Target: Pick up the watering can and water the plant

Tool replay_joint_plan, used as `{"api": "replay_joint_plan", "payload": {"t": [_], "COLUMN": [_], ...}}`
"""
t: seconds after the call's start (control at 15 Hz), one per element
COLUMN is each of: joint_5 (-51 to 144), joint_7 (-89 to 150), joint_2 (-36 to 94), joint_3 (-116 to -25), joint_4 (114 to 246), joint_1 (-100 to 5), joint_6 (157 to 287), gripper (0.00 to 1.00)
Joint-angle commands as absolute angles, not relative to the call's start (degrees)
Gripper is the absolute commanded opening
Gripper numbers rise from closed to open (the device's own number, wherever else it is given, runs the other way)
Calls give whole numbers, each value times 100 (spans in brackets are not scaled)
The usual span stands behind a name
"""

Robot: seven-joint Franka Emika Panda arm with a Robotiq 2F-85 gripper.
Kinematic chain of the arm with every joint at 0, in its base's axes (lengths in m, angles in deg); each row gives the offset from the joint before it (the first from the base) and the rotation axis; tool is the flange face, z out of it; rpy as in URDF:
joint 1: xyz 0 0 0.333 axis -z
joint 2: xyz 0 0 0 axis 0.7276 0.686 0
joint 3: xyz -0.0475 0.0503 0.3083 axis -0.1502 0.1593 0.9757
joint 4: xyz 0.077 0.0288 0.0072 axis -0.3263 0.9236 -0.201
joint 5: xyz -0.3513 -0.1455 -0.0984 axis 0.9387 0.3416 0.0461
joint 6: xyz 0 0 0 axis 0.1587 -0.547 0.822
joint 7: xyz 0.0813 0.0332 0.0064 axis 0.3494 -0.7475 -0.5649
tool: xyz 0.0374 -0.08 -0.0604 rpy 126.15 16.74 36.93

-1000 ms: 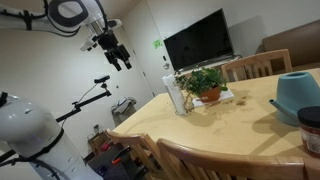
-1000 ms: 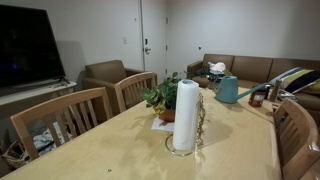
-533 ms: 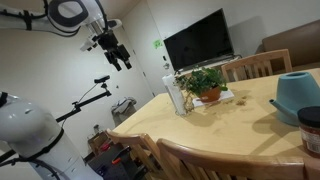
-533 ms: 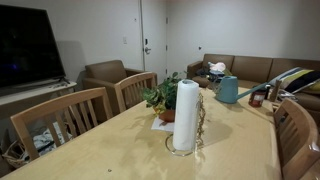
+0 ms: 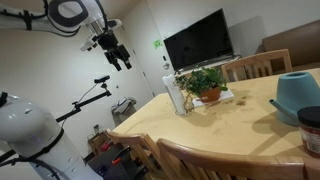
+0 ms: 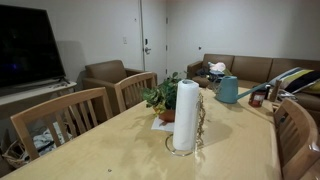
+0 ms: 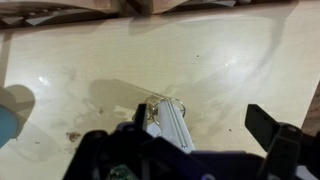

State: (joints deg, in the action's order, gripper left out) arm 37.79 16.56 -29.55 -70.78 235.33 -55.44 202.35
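Though wide open and empty, gripper (image 5: 119,57) high up, well apart from the watering can (image 5: 298,92).

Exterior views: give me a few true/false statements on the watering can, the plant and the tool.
1. The teal-blue plastic watering can stands on the wooden table. True.
2. The tool grips the can. False: it is open and empty, raised well clear of the table.
3. The leafy green plant in a terracotta pot lies tipped over. False: it stands upright on a white tray.
4. A white paper towel roll stands upright on the table. True.
5. The flat-screen TV shows a bright picture. False: its screen is dark.
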Motion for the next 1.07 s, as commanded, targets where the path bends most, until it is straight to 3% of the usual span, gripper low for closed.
{"api": "replay_joint_plan", "payload": {"t": [0.0, 0.4, 1.0], "joint_5": [3708, 3701, 3578], "joint_7": [1596, 1610, 1878], "joint_2": [-2947, -2944, -2720], "joint_3": [-6989, -7007, -7551], "joint_4": [23516, 23509, 23552], "joint_1": [-5436, -5415, -4754], "joint_6": [20210, 20265, 22388], "gripper": [100, 100, 100]}}
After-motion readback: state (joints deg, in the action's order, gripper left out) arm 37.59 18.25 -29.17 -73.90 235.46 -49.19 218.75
